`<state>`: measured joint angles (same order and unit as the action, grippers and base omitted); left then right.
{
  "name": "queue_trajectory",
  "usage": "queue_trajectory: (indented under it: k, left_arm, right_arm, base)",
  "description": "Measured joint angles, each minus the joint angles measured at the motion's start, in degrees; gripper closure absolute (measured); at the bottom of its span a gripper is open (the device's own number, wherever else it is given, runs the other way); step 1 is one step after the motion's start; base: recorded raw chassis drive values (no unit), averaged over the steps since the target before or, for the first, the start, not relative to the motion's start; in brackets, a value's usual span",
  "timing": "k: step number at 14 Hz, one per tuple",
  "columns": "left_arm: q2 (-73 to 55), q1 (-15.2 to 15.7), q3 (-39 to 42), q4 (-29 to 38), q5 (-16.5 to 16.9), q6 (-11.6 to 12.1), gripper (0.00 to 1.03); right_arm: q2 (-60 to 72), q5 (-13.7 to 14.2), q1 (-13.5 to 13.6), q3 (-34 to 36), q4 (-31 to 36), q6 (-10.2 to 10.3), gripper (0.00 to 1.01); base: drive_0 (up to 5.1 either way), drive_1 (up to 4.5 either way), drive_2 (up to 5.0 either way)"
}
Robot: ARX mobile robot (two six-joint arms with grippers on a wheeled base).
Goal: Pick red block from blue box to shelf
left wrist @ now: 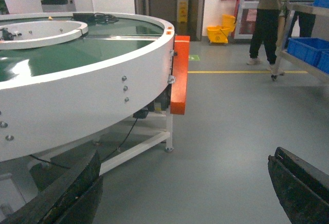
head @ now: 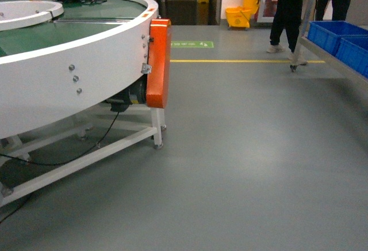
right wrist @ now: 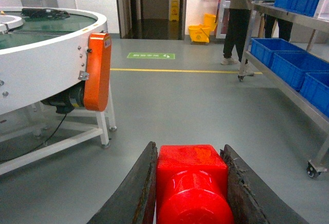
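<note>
right gripper: clamped on red block, stud toward camera | left gripper: wide, empty | shelf: far right, well apart | risk: block slips during travel; base clips shelf caster

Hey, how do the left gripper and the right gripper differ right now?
The right gripper is shut on the red block, its jaws pressed against the block's sides; the left gripper is open, jaws spread wide with only grey floor between them. So the right carries the load and the left holds nothing. Both have dark, worn-looking jaws and both face across the floor toward the shelf with its dark blue crates.
</note>
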<state>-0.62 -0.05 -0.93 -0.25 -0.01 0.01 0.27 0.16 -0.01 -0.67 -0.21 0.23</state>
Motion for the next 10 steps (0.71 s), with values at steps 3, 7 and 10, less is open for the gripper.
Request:
queue_trajectory:
  k: [3,7,10]
  left_arm:
    - [0.0,0.0,0.0,-0.2,-0.1,0.0,0.05]
    - [0.0,0.0,0.0,0.2,0.0,0.0,0.05]
    - [0.0,0.0,0.0,-0.2,0.0,0.0,0.05]
  right_arm:
    - [0.0,0.0,0.0,0.0,-0.1,0.0,0.73]
    - [0.0,0.0,0.0,0.0,0.0,0.0,0.73]
    - [0.0,0.0,0.0,0.0,-0.2,0.0,0.73]
  base:
    - [0.0,4.25,-4.3]
    - [0.0,4.25,-4.3]
    - [0.0,4.25,-4.3]
